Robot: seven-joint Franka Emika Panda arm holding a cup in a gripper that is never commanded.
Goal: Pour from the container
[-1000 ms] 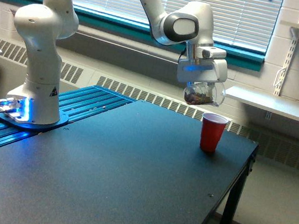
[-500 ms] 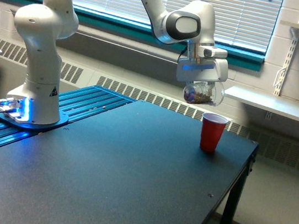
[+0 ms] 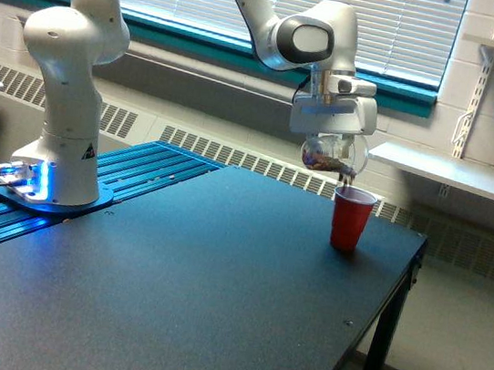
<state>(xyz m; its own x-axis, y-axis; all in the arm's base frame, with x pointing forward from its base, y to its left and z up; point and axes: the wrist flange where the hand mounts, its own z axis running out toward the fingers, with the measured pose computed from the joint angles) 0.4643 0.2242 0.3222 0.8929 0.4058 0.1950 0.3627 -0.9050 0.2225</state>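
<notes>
Hand (image 3: 329, 152) closed on the container (image 3: 331, 155), tipped on its side in the air with the rim toward the exterior view's right. Brown bits spilling from that rim in a thin stream into the red cup (image 3: 352, 218) just below. Red cup upright on the dark surface (image 3: 170, 275), near the far right corner, close to both edges. Broad bare stretch of surface toward the arm base (image 3: 62, 122)
</notes>
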